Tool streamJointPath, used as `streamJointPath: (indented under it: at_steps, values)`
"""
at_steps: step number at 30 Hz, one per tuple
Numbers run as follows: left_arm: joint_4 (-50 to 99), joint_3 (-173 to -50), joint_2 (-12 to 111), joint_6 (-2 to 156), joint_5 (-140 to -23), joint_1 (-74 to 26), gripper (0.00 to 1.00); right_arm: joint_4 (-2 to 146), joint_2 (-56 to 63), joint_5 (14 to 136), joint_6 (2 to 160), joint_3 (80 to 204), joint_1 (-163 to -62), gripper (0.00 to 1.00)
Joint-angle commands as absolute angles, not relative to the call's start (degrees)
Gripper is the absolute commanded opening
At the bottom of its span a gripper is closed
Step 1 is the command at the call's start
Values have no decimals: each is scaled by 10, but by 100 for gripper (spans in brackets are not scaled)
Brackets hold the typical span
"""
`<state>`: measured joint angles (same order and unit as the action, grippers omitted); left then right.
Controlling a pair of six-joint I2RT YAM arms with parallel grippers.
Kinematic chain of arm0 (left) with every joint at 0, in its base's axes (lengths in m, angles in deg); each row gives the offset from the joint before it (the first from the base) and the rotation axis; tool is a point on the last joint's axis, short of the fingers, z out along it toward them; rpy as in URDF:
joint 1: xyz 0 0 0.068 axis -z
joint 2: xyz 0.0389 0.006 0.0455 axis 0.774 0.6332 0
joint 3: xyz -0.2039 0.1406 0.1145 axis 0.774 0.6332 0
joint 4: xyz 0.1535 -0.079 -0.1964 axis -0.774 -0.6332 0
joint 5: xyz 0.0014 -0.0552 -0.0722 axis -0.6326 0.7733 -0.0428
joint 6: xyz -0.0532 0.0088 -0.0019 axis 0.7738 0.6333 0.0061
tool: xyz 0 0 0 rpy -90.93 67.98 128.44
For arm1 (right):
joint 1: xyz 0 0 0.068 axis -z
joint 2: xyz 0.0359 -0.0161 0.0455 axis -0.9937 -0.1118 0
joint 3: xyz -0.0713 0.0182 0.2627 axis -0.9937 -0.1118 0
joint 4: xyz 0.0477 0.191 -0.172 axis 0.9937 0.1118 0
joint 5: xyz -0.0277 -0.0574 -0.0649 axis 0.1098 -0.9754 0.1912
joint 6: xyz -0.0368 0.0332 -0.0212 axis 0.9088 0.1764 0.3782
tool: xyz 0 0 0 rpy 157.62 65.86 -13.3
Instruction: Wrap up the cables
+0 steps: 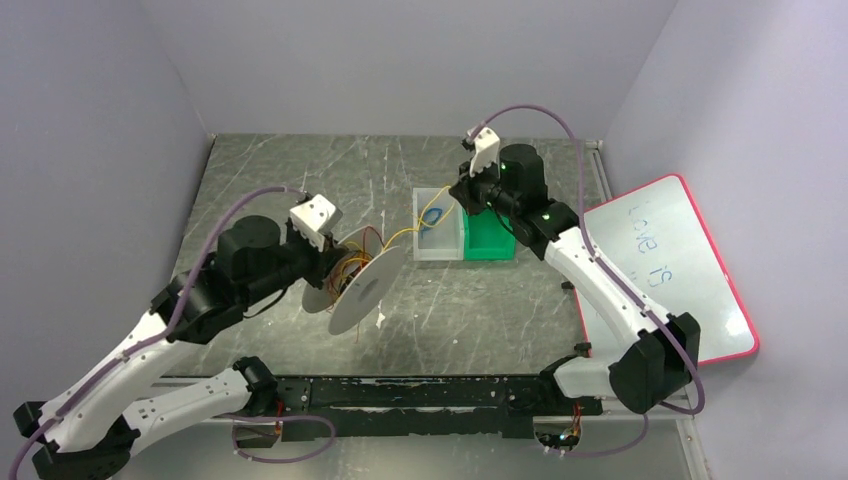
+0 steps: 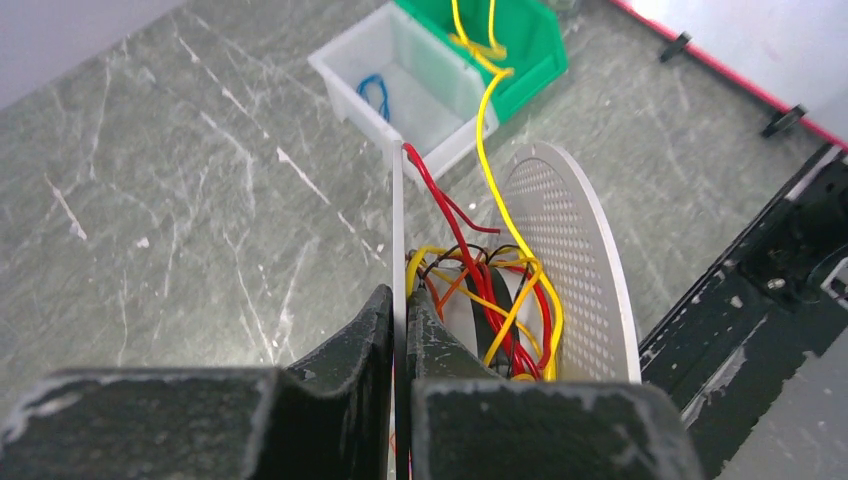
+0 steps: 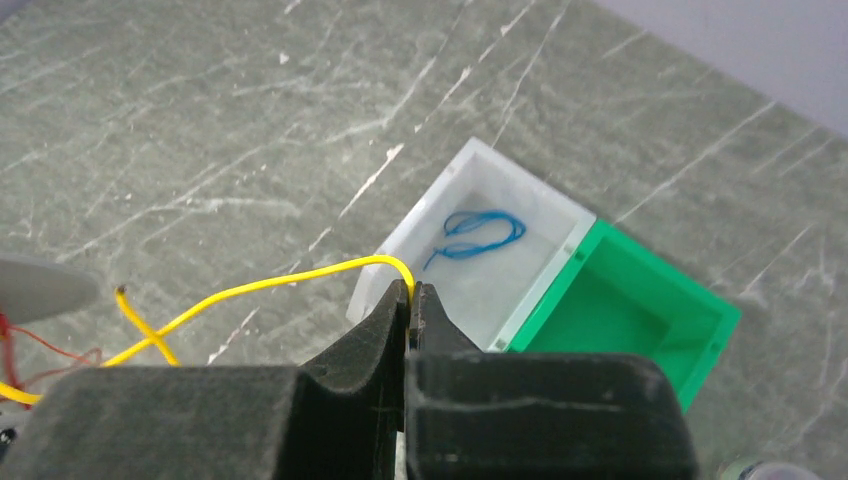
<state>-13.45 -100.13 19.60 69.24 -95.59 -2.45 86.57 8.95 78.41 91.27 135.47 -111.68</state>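
Note:
A white spool with two thin flanges (image 1: 365, 285) is tilted above the table's middle. My left gripper (image 2: 398, 295) is shut on the edge of its plain flange (image 2: 397, 220); the perforated flange (image 2: 565, 250) stands to the right. Yellow, red and orange cables (image 2: 500, 310) lie tangled around the core between the flanges. One yellow cable (image 2: 483, 130) runs from the spool towards the bins. My right gripper (image 3: 412, 292) is shut on that yellow cable (image 3: 280, 280), above the near corner of the white bin (image 3: 470, 160).
The white bin (image 1: 438, 252) holds a small blue wire coil (image 3: 480, 232). A green bin (image 1: 490, 240) sits against its right side. A red-framed whiteboard (image 1: 665, 270) lies at the table's right edge. Walls close in the back and both sides.

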Motion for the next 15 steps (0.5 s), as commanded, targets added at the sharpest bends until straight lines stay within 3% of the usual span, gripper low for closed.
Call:
streamJointPath:
  at_steps: [1,15]
  values:
    - [-138,-1074,191,691,-928,-21,7,826,116,821,886,1314,-1101,0]
    - [-147,-1190,218,703,-987,-21,7,725,163,814,841,1141,-1104,0]
